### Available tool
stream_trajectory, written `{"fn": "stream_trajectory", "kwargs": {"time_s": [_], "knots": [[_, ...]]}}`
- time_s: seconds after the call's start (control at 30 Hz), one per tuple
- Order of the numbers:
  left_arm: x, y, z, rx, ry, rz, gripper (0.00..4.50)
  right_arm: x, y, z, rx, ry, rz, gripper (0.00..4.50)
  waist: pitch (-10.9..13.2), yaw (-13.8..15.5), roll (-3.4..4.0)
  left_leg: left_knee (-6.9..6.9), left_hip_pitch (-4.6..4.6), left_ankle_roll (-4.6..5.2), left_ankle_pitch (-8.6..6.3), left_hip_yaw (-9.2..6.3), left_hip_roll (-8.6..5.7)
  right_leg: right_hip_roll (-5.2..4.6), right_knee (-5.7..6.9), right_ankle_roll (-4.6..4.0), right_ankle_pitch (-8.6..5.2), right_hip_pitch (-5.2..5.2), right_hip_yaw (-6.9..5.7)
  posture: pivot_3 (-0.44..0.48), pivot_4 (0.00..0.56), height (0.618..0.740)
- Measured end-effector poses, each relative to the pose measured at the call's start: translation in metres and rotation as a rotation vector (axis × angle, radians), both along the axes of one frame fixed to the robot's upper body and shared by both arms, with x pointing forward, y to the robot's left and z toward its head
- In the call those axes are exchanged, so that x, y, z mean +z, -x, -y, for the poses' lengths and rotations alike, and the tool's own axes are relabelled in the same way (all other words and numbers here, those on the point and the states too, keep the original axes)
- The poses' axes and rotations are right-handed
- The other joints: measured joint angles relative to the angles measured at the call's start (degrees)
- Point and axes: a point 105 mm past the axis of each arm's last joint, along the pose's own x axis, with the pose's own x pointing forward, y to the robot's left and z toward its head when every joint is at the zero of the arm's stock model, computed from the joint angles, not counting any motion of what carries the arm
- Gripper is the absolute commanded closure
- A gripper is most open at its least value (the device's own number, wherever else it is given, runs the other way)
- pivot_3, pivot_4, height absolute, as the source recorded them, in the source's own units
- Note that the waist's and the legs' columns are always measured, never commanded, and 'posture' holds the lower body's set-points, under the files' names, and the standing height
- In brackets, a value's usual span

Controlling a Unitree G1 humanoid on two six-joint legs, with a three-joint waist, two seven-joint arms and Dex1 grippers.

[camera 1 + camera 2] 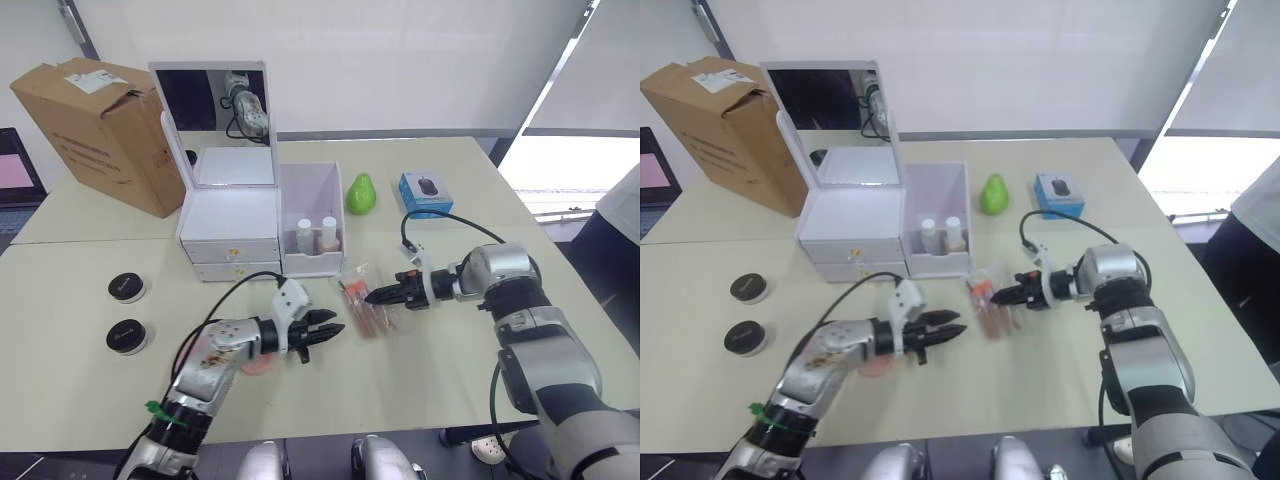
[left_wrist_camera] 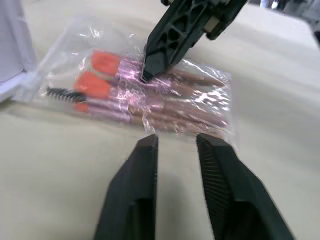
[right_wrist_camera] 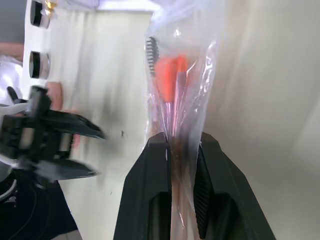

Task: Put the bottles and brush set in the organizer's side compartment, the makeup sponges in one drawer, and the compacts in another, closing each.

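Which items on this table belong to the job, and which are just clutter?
Job: organizer; bottles in its side bin; brush set, gripped by the right hand; compacts; pink sponge under the open left hand.
Clutter: cardboard box; green pear; blue mouse box.

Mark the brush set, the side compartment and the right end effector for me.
brush set [image 1: 362,305], left eye view, pouch middle.
side compartment [image 1: 313,187], left eye view, inner back wall.
right end effector [image 1: 375,296], left eye view, between fingertips.

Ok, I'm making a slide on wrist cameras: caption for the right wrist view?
Right gripper pinching the clear brush set pouch, with the open left gripper nearby.
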Motion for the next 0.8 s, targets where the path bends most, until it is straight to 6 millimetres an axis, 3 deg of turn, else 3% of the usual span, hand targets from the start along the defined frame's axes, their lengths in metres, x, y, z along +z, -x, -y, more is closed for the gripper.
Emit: {"fn": "stream_trajectory", "kwargs": {"time_s": [0.1,0.2,0.4,0.6,0.7,0.8], "knots": [[0.029,0.028,-0.031,0.0,0.055,-0.018,1.04,0.019,0.009,0.008,0.013,-0.047,0.071,4.26,0.1,0.1,-0.04,-0.05,0.02,0.0,0.0,-0.05,0.04,-0.02,-0.04,0.38,-0.24,0.0,-0.01,0.0,0.15,0.74],[0.051,0.037,-0.064,0.048,0.028,-0.004,0.11,0.036,0.019,0.016,0.012,-0.086,0.159,4.26,0.2,0.4,-0.06,-0.08,0.03,-0.01,-0.01,-0.05,0.04,-0.08,-0.06,0.0,-0.51,-0.01,-0.1,0.0,0.15,0.74],[0.093,0.036,-0.099,0.123,-0.016,0.101,0.05,0.082,0.035,0.015,0.008,-0.211,0.49,4.26,0.4,0.6,-0.12,-0.09,0.04,-0.03,-0.01,-0.03,0.01,-0.1,-0.08,-0.04,-0.55,0.06,-0.08,0.0,0.15,0.74],[0.106,0.039,-0.101,0.137,-0.02,0.146,0.05,0.098,0.036,0.009,-0.072,-0.233,0.719,4.26,0.5,0.3,-0.17,-0.12,0.06,-0.02,-0.01,-0.02,0.02,-0.08,-0.07,-0.04,-0.56,0.08,-0.05,0.0,0.15,0.74],[0.11,0.035,-0.102,0.166,-0.018,0.173,0.05,0.109,0.029,0.006,-0.114,-0.23,0.812,4.26,0.5,0.3,-0.17,-0.13,0.09,-0.02,-0.01,-0.01,0.03,-0.07,-0.06,-0.08,-0.58,0.08,-0.05,0.0,0.15,0.74],[0.119,0.027,-0.102,0.24,0.018,0.244,0.05,0.135,0.001,-0.008,-0.206,-0.269,0.908,4.26,0.6,-0.1,-0.08,-0.13,0.11,-0.02,-0.01,0.01,-0.01,-0.06,-0.07,-0.16,-0.5,0.06,0.04,0.0,0.15,0.74]]}}
